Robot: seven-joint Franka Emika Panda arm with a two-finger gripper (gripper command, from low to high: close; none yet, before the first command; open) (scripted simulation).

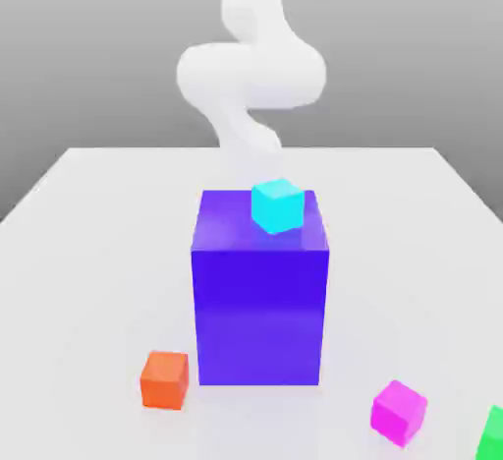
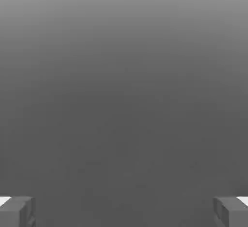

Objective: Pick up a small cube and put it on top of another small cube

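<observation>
Large blue block (image 1: 260, 291): smooth, glossy faces with a soft sheen. Cyan cube (image 1: 276, 204), orange cube (image 1: 164, 379), magenta cube (image 1: 398, 413) and green cube (image 1: 493, 435): smooth, plastic-like, evenly coloured. Worktop (image 1: 88, 252): matt, pale, textureless. Arm (image 1: 251, 70): smooth, matt white. Gripper (image 2: 124, 211) fingers (image 2: 17, 211): matt grey.

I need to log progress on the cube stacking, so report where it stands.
Done: nothing yet. No small cube sits on another small one. The cyan cube rests on the big blue block; the orange, magenta and green cubes lie apart on the table.
In hand: nothing. The fingers stand wide open and empty.
Left: grasp one small cube, lift it, place it on another.
</observation>
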